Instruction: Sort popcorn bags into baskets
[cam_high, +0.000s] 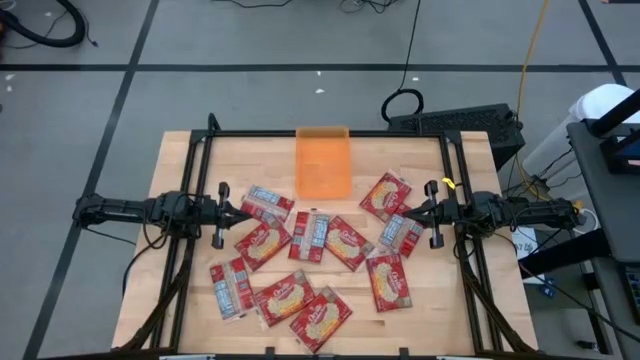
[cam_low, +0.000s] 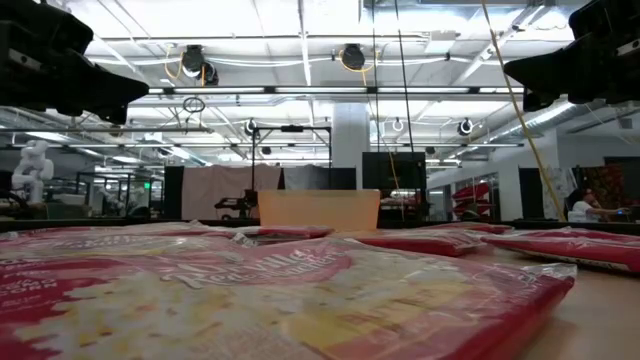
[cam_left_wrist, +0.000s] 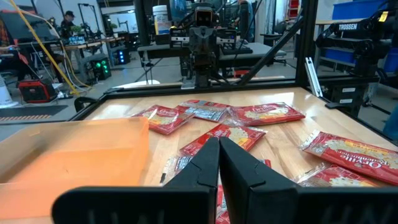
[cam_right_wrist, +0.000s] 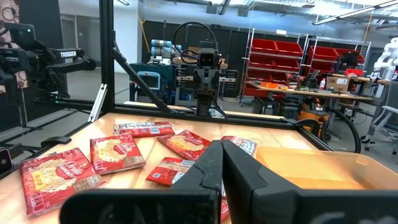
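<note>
Wooden tabletop (cam_high: 470, 310) inside a black frame, workshop floor around it; nothing sorted yet, judging by the layout. Orange tray (cam_high: 323, 160) sits at the far-centre edge, long axis running away from the near edge, and appears empty. Popcorn bags (cam_high: 300, 262) lie scattered flat across the centre and near half, about eleven, some overlapping, a few showing printed backs. Left gripper (cam_high: 243, 212) hangs above the left side, pointing inward, fingers closed tip to tip, holding nothing. Right gripper (cam_high: 404, 213) mirrors it on the right, also fully closed and empty. Key relation for the next move: nearest pkt to the left gripper is the back-up bag (cam_high: 266, 204) just beside and below its tips, long axis roughly across the table, slightly skewed; nearest to the right gripper is the bag (cam_high: 400, 233) directly under its tips, w/ another (cam_high: 385, 195) just tray-side of it. Both arms are approx. equally far from the tray, which lies between them toward the far edge. Either arm must open before descending; flat pkts likely need an edge pinch.
</note>
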